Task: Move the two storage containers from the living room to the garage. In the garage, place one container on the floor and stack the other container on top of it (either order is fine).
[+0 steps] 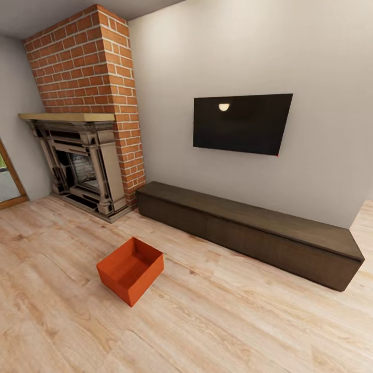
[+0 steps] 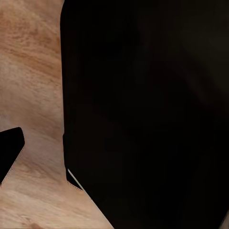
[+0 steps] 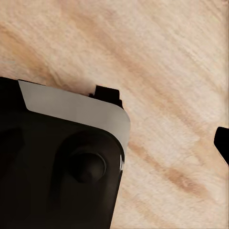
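A: Where is the bin point(image 1: 130, 270)?
B: 1 orange-red bin sits on the wood floor point(image 1: 233, 321), in the lower left of the head view, open side up and empty. It is in front of the fireplace point(image 1: 83, 166) and well apart from the dark cabinet point(image 1: 248, 228).

A: Which way does it point?
B: It is turned diagonal. Its long axis runs from the lower left toward the upper right of the frame, and 1 corner points down to the camera.

A: And the grippers?
B: The wrist views show dark robot parts over the planks. I cannot tell if the left or right gripper is open or holds something.

A: What is on the wall?
B: A black TV point(image 1: 241, 123), above the cabinet.
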